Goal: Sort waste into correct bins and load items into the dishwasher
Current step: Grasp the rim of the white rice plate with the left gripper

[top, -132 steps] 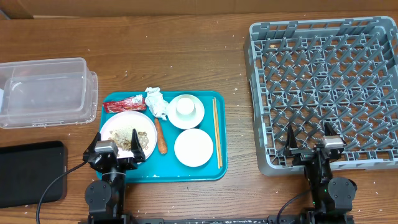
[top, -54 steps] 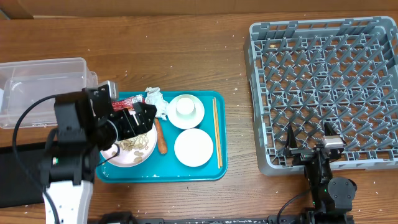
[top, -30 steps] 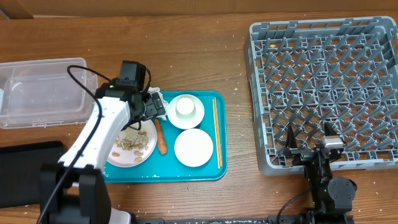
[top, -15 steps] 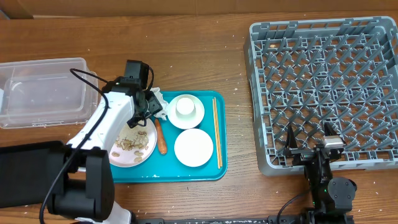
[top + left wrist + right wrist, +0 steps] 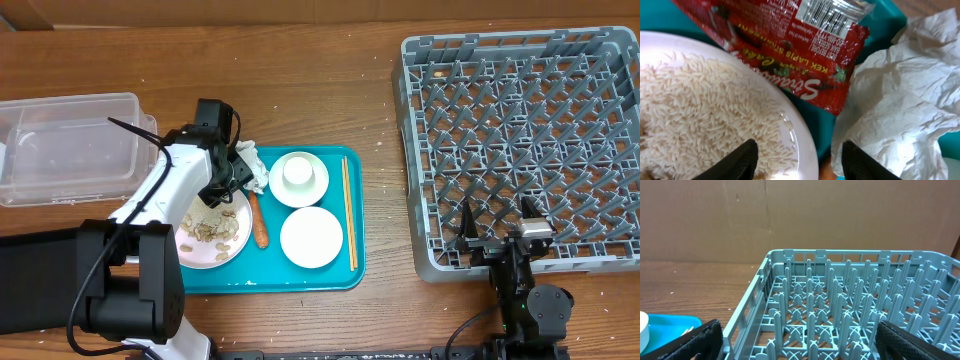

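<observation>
At the far left of the wooden table (image 5: pixel 300 80) lies the clear tub (image 5: pixel 70 145), with the black tray (image 5: pixel 35 285) nearer the robot, partly covered by the left arm's base. That arm reaches across the teal tray (image 5: pixel 340 270) and hides most of the red wrapper (image 5: pixel 790 55) from above. In the left wrist view the left gripper (image 5: pixel 799 157) hangs low over the wrapper's end, its jaws partly parted and holding nothing; between them show rice crumbs, the rim of the pink plate (image 5: pixel 802 145) and a strip of teal. The wrapper overlaps that rim, the rice crumbs (image 5: pixel 700 110) are heaped just beside it, and the crumpled tissue (image 5: pixel 895 100) crowds it on the right, touching its edge. Further right on the teal tray are the orange stick (image 5: pixel 260 225) beside the pink plate, the cup (image 5: pixel 298 172) standing on a white plate (image 5: pixel 318 188), a bare white plate (image 5: pixel 312 238) below it, and the chopsticks (image 5: pixel 348 210) along the tray's right side. The grey dish rack (image 5: pixel 530 130) fills the right end, with nothing in it. The right gripper (image 5: pixel 495 215) sits at its near edge with jaws wide apart and holding nothing. By count: one tub, one black tray, one wrapper, one tissue, one orange stick, one pink plate, two white plates, one cup, one pair of chopsticks, one rack.
</observation>
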`<state>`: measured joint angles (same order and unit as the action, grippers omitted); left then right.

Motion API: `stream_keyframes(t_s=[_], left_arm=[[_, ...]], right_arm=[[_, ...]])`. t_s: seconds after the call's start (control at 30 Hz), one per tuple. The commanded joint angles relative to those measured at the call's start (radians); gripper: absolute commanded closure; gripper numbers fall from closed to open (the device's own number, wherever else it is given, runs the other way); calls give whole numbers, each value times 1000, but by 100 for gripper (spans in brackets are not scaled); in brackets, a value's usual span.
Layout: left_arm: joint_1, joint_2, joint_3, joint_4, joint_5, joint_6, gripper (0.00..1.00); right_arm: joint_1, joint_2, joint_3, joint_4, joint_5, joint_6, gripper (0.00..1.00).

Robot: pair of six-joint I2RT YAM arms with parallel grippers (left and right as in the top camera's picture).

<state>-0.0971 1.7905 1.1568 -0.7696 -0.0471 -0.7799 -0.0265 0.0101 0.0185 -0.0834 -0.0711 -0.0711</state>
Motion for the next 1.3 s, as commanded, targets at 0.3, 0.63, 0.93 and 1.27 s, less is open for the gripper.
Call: stream_keyframes(t_s=[0.3, 0.63, 0.93, 1.27], left_arm=[[-4, 19, 23, 21, 53, -10, 56], [-24, 20, 23, -19, 48, -10, 64], [-29, 21, 23, -31, 37, -21, 64], [-29, 21, 14, -33, 32, -32, 65]], right_arm=[[-5, -7, -10, 4, 3, 4, 0], [-5, -7, -10, 4, 3, 4, 0], [-5, -7, -10, 4, 3, 4, 0], [-5, -7, -10, 4, 3, 3, 0]])
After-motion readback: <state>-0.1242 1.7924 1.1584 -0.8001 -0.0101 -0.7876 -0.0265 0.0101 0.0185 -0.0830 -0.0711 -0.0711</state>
